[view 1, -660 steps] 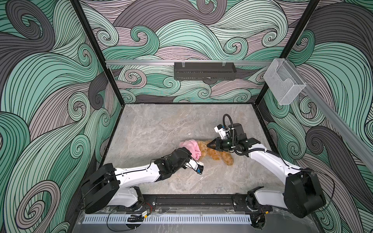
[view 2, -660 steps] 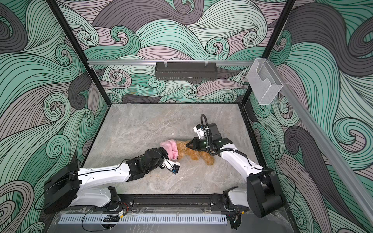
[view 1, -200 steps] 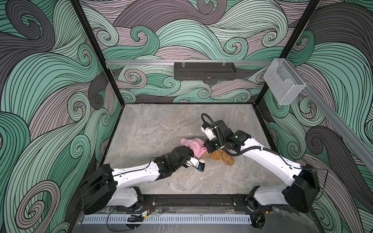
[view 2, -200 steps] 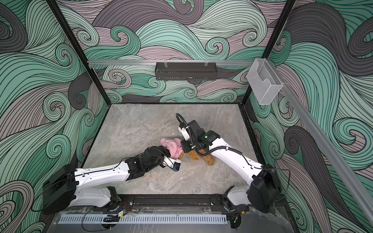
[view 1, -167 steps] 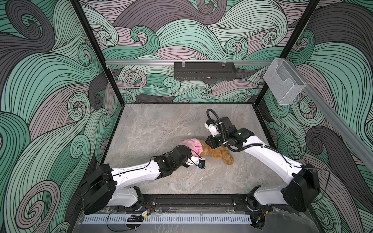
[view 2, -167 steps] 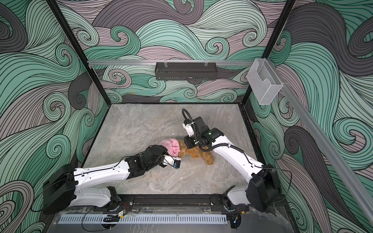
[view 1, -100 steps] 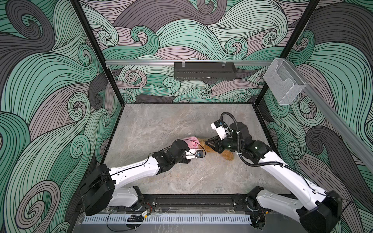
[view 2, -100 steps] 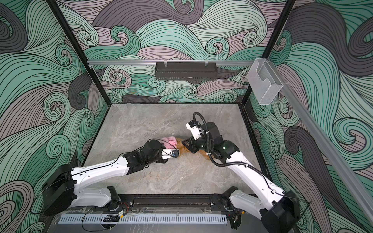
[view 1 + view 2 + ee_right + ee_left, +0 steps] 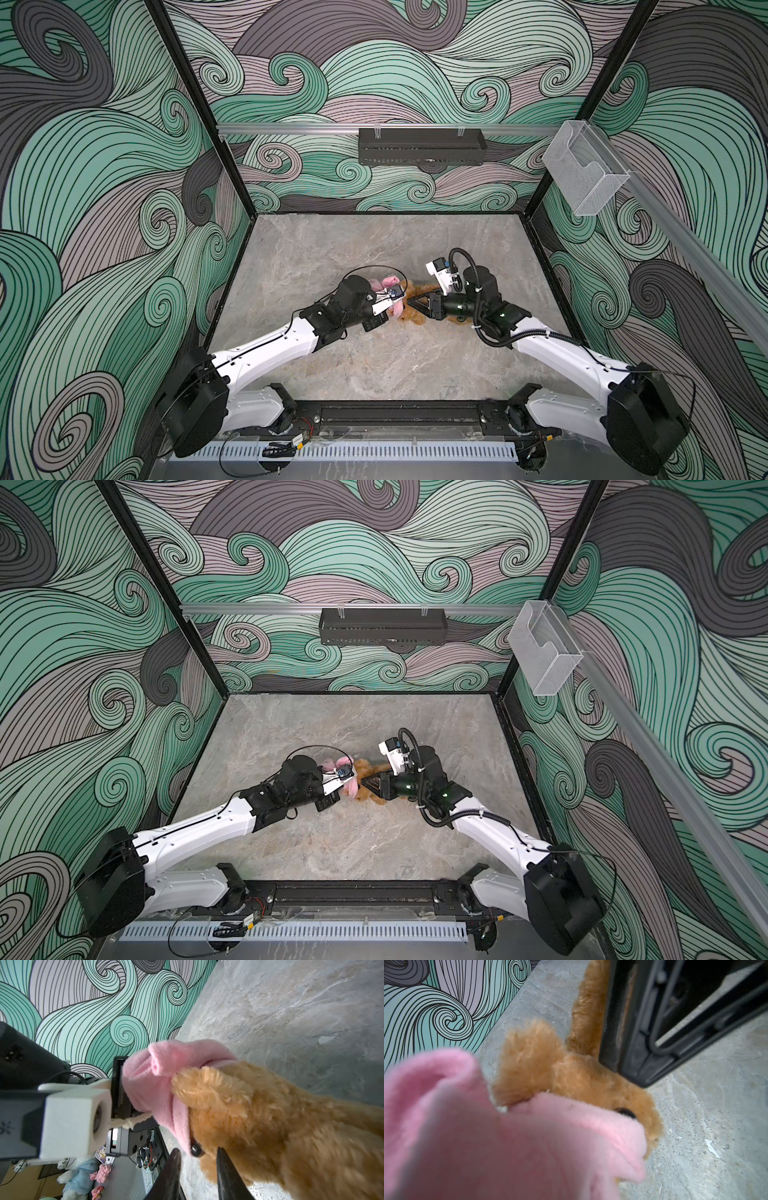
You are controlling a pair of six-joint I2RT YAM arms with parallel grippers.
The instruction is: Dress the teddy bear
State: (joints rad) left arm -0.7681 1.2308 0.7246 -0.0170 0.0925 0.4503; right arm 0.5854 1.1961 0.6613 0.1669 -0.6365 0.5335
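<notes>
Pink garment pulled over the teddy bear at mid-bench
The left end effector is clamped on the pink garment, which caps the head of the teddy bear lying between both arms; the right end effector has its jaws slightly apart at the muzzle.

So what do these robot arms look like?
Left arm and right arm have white shells, black joints and black bases. A ribbed black hose loops over the right wrist. The right gripper is black, pointed, with a white camera box.
</notes>
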